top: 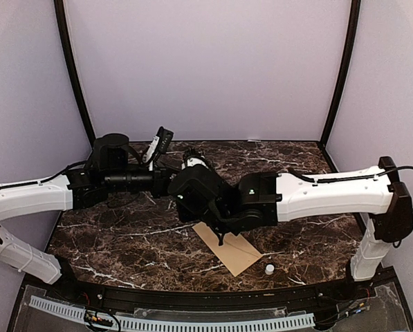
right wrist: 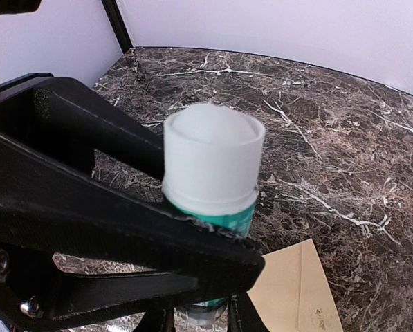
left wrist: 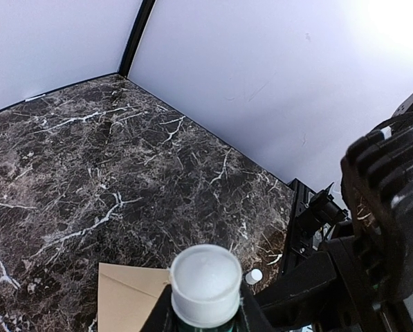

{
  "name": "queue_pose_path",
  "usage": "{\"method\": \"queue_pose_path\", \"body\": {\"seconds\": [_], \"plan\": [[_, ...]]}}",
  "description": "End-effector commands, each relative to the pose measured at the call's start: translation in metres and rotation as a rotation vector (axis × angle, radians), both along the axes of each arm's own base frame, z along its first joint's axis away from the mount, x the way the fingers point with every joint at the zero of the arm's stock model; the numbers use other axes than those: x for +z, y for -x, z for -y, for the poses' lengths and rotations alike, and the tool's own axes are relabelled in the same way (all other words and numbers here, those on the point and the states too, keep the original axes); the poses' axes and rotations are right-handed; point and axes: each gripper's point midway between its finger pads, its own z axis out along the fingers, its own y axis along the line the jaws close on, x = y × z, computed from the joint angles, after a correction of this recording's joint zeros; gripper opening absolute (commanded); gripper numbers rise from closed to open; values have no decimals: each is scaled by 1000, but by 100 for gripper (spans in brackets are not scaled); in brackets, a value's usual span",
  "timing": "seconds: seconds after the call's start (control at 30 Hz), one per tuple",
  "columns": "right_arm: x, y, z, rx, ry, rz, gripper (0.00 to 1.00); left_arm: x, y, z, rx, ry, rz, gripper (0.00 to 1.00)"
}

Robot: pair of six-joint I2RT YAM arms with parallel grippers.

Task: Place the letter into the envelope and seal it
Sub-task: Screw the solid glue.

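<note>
At the left, we see the left gripper (left wrist: 206, 317) clenched on a glue stick (left wrist: 206, 280). The stick's green barrel sits between the fingers and its white end faces the wrist camera, above the dark marble table (top: 116, 242). Toward the middle, the right gripper (right wrist: 200, 319) meets it, jaws clamped on the lower end of the same stick. Beneath the two wrists we find the envelope (top: 232, 250) lying flat on the table near the front edge, partly hidden by them. Just right of its near corner sits a small white cap (top: 269, 268), not touching it.
</note>
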Motion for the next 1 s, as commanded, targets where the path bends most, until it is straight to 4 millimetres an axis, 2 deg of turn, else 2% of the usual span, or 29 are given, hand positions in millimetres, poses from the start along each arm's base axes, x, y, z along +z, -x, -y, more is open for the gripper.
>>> {"method": "queue_pose_path", "body": {"seconds": [0.0,0.13,0.27,0.47,0.57,0.77,0.97], "plan": [[4,-8,5,-57,2,26,0,17,12,6,-60,32,-12,0],[11,-2,-1,7,-57,15,6,20,10,4,-51,35,-8,0],[14,12,-5,116,-132,10,20,20,7,2,-42,37,-7,0],[28,37,-3,279,-298,5,65,19,3,0,-36,37,-9,0],[35,44,3,323,-342,1,80,28,6,-2,-56,65,13,0],[50,60,18,457,-532,7,95,46,26,2,-178,123,53,0],[56,71,34,550,-618,42,98,57,49,7,-330,175,46,0]]}}
